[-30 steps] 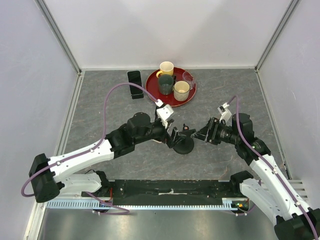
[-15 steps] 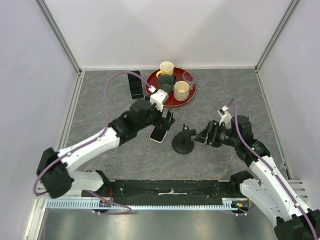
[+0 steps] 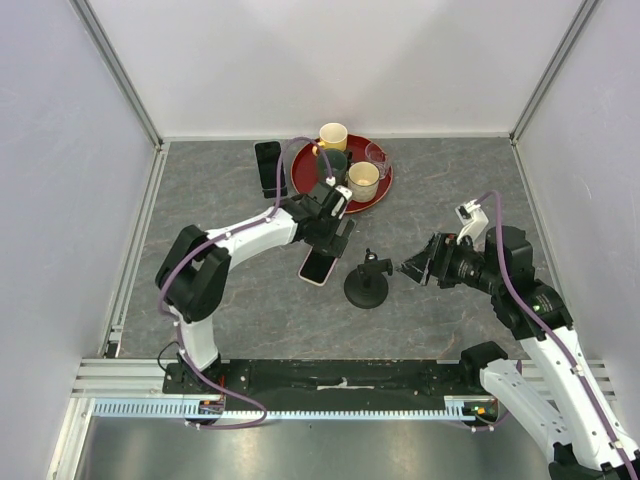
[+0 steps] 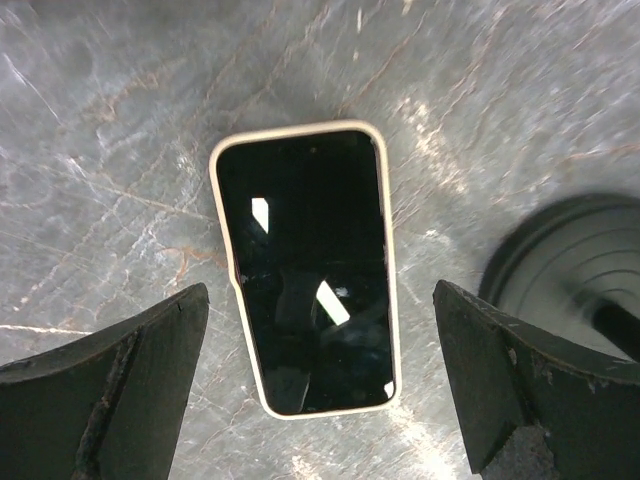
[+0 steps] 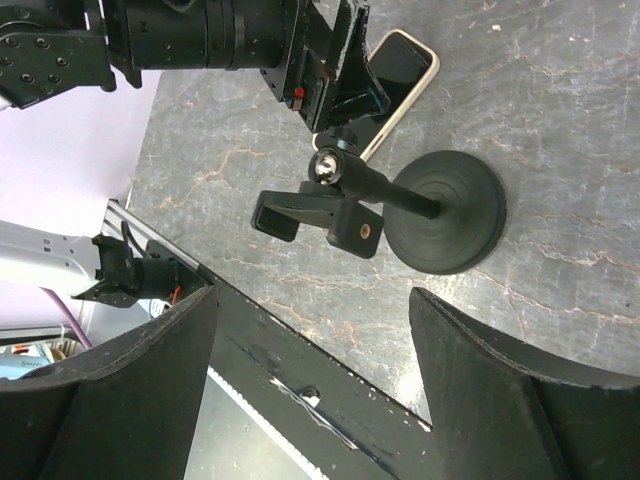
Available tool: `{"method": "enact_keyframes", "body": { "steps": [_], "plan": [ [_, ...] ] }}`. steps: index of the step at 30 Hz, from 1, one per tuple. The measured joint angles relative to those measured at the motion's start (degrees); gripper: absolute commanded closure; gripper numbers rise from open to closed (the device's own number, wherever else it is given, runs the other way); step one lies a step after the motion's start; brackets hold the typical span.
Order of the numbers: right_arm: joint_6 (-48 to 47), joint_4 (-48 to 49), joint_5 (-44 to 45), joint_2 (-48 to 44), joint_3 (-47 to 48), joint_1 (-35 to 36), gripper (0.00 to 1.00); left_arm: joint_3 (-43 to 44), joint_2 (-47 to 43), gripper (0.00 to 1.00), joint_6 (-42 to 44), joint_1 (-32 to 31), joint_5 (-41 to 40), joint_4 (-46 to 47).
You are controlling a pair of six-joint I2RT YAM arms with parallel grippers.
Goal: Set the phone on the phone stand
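Pointing down over the cream-edged black-glass smartphone (image 4: pixel 305 270), the left end effector (image 3: pixel 336 234) gapes empty; the right end effector (image 3: pixel 418 266), tilted beside the phone stand, is also open and empty.

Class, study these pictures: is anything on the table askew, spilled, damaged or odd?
Nothing stands out. The phone lies flat, screen intact, beside the upright phone stand; the cups on the red tray stand upright, nothing spilled.

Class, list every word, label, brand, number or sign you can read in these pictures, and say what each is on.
No readable text anywhere.
The phone has a dark screen showing only reflections.
The phone stand carries a tiny orange mark on its holder, too small to read.
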Motion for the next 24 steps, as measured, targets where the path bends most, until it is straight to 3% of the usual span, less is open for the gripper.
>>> {"method": "enact_keyframes", "body": {
  "steps": [18, 22, 24],
  "plan": [
    [-1.09, -2.67, 0.70, 0.07, 0.00, 0.00, 0.16, 1.95, 7.87, 0.00, -0.11, -0.02, 0.02, -5.22],
    [-1.09, -2.69, 0.74, 0.07, 0.00, 0.00, 0.15, 3.02, 8.85, 0.10, -0.15, -0.07, -0.79, -5.95],
    [-1.09, -2.69, 0.90, 0.07, 0.00, 0.00, 0.15, 3.61, 9.27, 0.20, -0.15, -0.07, -1.09, -6.38]
  ]
}}
